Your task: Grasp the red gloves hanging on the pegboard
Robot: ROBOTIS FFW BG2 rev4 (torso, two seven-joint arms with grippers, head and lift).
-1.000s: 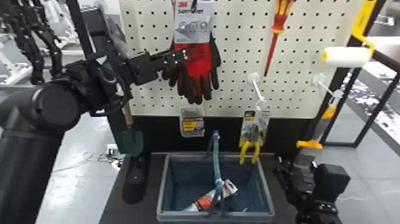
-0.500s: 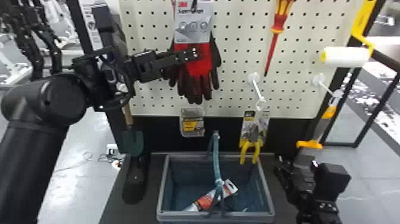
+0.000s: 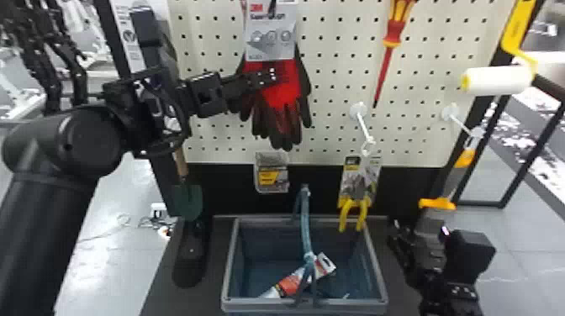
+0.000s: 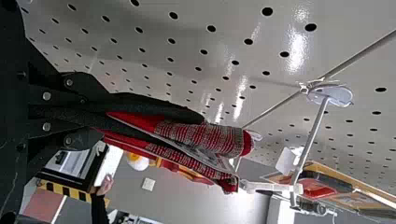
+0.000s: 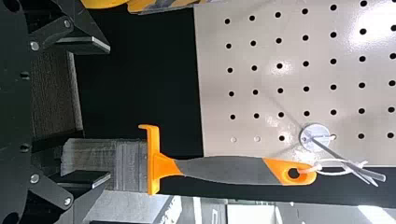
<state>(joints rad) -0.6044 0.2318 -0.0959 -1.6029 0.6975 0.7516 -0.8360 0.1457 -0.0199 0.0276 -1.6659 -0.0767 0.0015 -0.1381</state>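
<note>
The red gloves (image 3: pixel 277 96) with black fingertips and a grey card hang high on the white pegboard (image 3: pixel 336 63). My left gripper (image 3: pixel 262 77) comes in from the left below the gloves' cuff and is shut on them. In the left wrist view the gloves (image 4: pixel 201 137) lie pinched between the two black fingers of the left gripper (image 4: pixel 103 116), close against the board. My right gripper (image 5: pixel 93 112) is parked low at the right (image 3: pixel 445 269) and stands open, beside a hanging brush (image 5: pixel 196 165).
On the board hang a red-yellow screwdriver (image 3: pixel 393 38), a paint roller (image 3: pixel 496 80), yellow pliers (image 3: pixel 355 197) and a small pack (image 3: pixel 267 172). A grey basket (image 3: pixel 229 260) holding a tube sits below. A green trowel (image 3: pixel 185 197) hangs at the left.
The left arm has shifted a little to the right and closer to the board, its gripper staying at the gloves. The right arm has not moved.
</note>
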